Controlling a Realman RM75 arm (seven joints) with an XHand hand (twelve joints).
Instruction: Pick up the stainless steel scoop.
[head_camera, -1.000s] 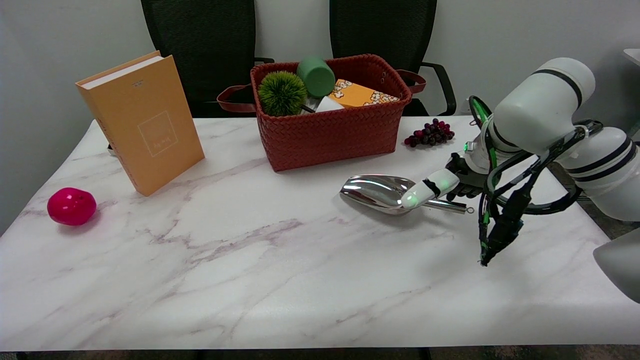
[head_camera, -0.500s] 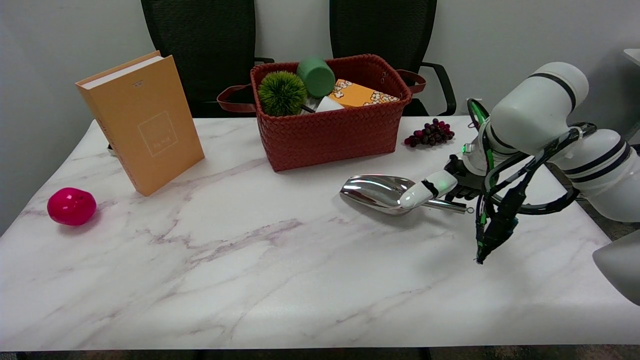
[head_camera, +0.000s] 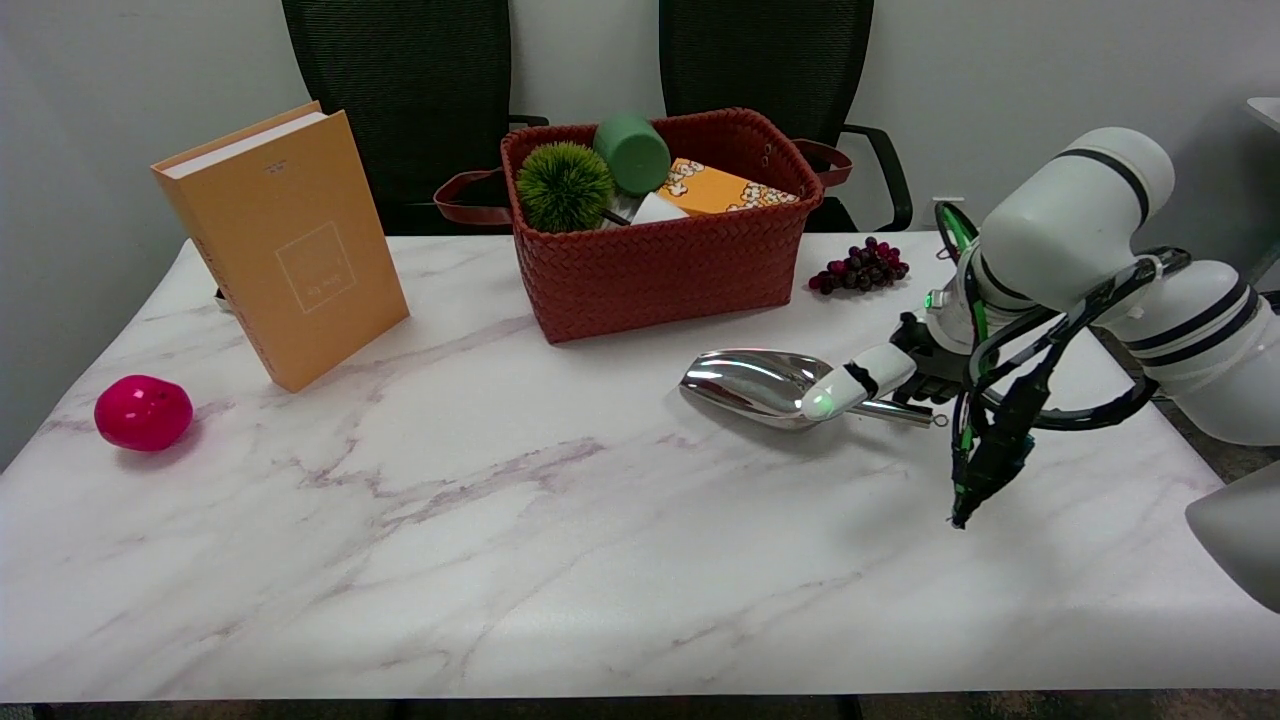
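The scoop (head_camera: 755, 383) is polished, mirror-bright metal lying on a smooth, marble-patterned table (head_camera: 500, 520). Behind the scoop, the red-brown basket (head_camera: 665, 262) looks woven and matt. Left of the basket, the orange book (head_camera: 290, 245) has a matt cover.

Bright even light, soft shadows, sharp focus, scoop (head_camera: 752, 383) glare

Right hand (head_camera: 895, 372) low, one white finger outstretched, grip unclear
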